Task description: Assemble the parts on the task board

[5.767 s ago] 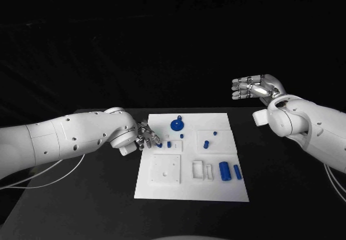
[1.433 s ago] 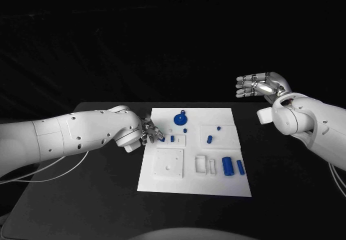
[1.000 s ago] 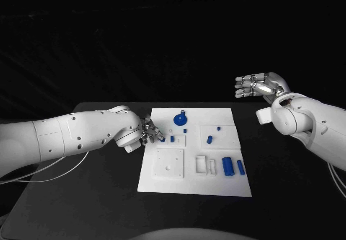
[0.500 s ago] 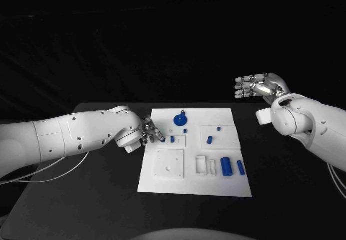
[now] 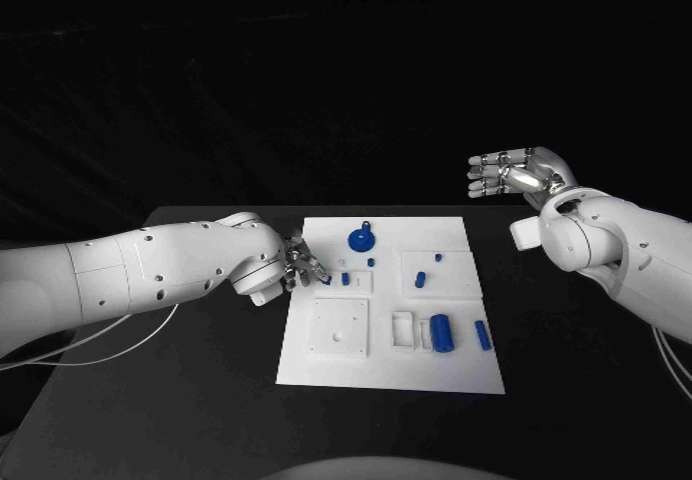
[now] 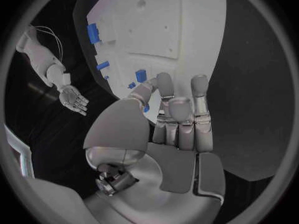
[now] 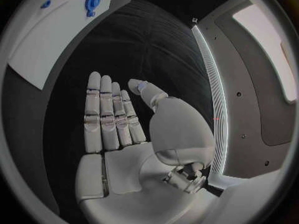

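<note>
The white task board lies mid-table. My left hand is at its left edge with curled fingers, and thumb and a finger pinch a small blue peg that stands on the board; a sliver of this peg shows between them. A second small peg stands just beside it. A round blue part sits near the far edge. A thick blue cylinder and a thinner one lie at the near right. My right hand hangs high beyond the board's right side, open and holding nothing.
More small blue pegs stand in the board's right half. A raised white square plate and white slotted pieces occupy the near part. Black table surrounds the board on both sides.
The thick blue cylinder has shifted a little to the left, closer to the white slotted pieces. Both hands stay where they were.
</note>
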